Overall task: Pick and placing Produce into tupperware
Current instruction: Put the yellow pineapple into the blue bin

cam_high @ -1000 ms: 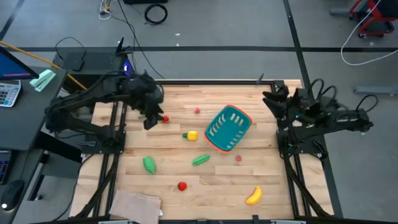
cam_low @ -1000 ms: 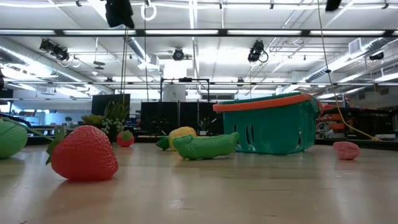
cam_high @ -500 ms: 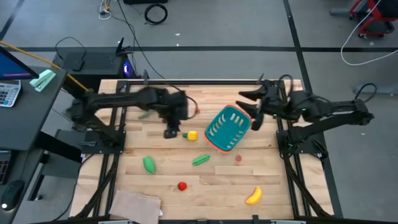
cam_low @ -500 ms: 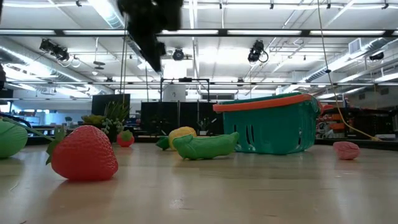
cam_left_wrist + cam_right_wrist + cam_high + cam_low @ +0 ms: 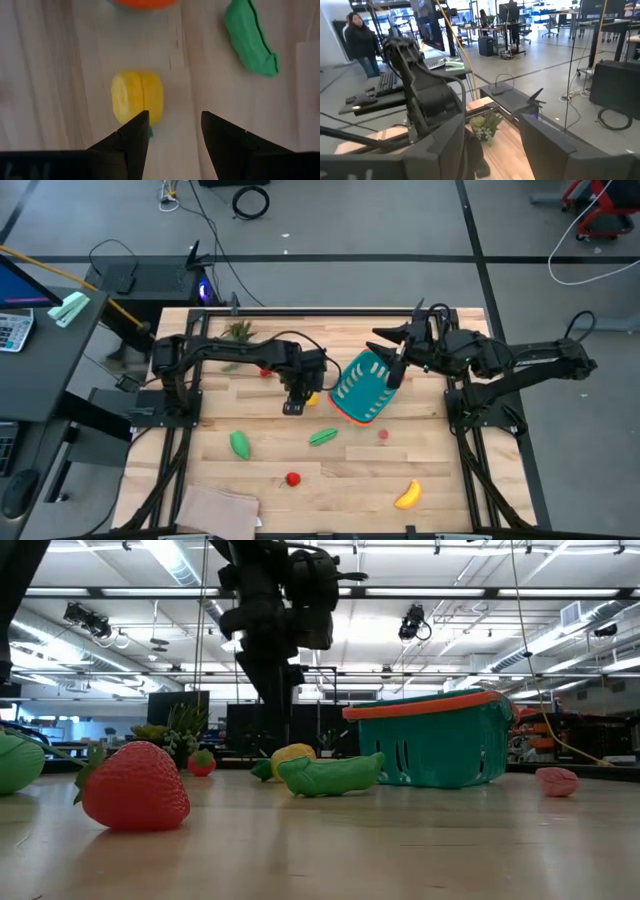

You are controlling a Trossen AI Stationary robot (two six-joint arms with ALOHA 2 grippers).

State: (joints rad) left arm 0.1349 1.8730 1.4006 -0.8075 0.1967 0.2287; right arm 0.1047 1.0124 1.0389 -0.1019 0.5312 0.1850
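Note:
The teal tupperware basket with an orange-red rim stands mid-table, tilted on its base. A yellow chunk lies to its left. My left gripper hovers open just above that chunk, one finger over its edge, touching nothing. My right gripper hangs open over the basket's far right rim. On the table lie a green pod, a green piece, a red strawberry, a pink piece and a yellow banana.
A spiky potted plant stands near the far edge, behind the left arm. A tan cloth lies at the near left corner. Bare wood shows between the pod and the banana. A person stands in the room beyond the table.
My left gripper has swung from the far left part of the table toward the right and come down over the yellow chunk. My right gripper has reached from the table's right edge toward the left, ending over the basket's far rim. The produce and basket have stayed put.

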